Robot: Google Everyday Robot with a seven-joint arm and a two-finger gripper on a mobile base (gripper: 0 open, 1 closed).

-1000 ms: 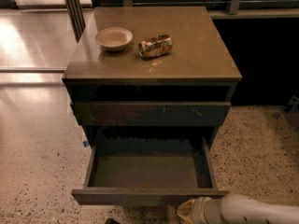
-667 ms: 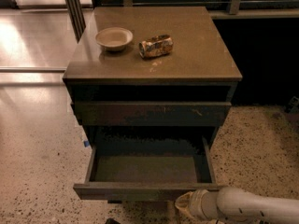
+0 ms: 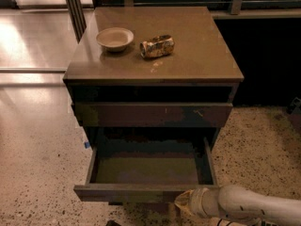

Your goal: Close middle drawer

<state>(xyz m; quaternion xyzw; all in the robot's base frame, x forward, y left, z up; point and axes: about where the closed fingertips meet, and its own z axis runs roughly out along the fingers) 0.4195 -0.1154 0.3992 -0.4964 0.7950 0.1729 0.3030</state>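
Middle drawer [image 3: 136,192] pulled far out, empty, its worn front edge just beside the pincer [image 3: 185,202], whether touching unclear. Probably rigid, light, free-sliding; no handle, so push flat on the front, nearer its middle, leftward of the pincer. Pincer clenched. Well beyond, on the table [image 3: 202,51], bowl [image 3: 115,38] and crushed can [image 3: 157,46].

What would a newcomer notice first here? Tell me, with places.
The middle drawer gapes open, pulled far out toward the camera. The gripper sits at its front, near the right end. On the cabinet top, a pale bowl sits beside a crushed can.
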